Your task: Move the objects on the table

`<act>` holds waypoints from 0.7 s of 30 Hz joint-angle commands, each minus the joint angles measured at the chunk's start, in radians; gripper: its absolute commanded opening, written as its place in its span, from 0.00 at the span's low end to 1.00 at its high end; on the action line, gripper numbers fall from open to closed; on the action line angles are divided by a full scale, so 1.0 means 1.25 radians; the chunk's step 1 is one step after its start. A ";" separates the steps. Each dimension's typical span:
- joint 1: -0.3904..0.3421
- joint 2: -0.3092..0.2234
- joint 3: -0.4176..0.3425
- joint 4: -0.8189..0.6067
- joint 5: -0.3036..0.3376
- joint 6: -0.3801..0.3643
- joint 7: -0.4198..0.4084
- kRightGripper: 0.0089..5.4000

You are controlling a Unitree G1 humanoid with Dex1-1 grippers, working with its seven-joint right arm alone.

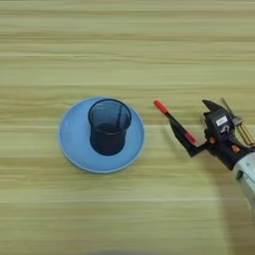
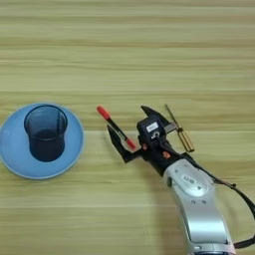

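Right arm reaches up-left, claw (image 2: 130, 130) spread wide beside red-tipped pen (image 2: 116, 127)

Both head-mounted eyes look steeply down on the table (image 1: 124, 45), sharing its middle; the right reaches further right.

Silver forearm (image 2: 196, 199) — black cable, black two-fingered pincer (image 2: 130, 130) with white label.

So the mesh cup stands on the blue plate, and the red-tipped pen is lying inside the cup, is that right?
Not quite. The mesh cup does stand on the blue plate, but the red-tipped pen is not inside it. It lies on the table, to the right of the plate, between the open jaws of the gripper. The right eye view shows this clearly.
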 commanded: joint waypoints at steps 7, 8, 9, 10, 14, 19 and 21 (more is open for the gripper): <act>-0.054 -0.008 0.014 0.059 -0.005 -0.026 -0.007 1.00; -0.056 -0.007 0.016 0.063 -0.006 -0.028 -0.008 1.00; -0.057 -0.007 0.018 0.066 -0.004 -0.028 -0.007 1.00; -0.058 -0.006 0.020 0.068 -0.005 -0.029 -0.008 1.00; -0.059 -0.003 0.028 0.075 -0.006 -0.030 -0.007 1.00; -0.068 0.000 0.031 0.109 -0.003 -0.032 -0.005 1.00; -0.074 0.002 0.031 0.128 -0.004 -0.034 -0.006 1.00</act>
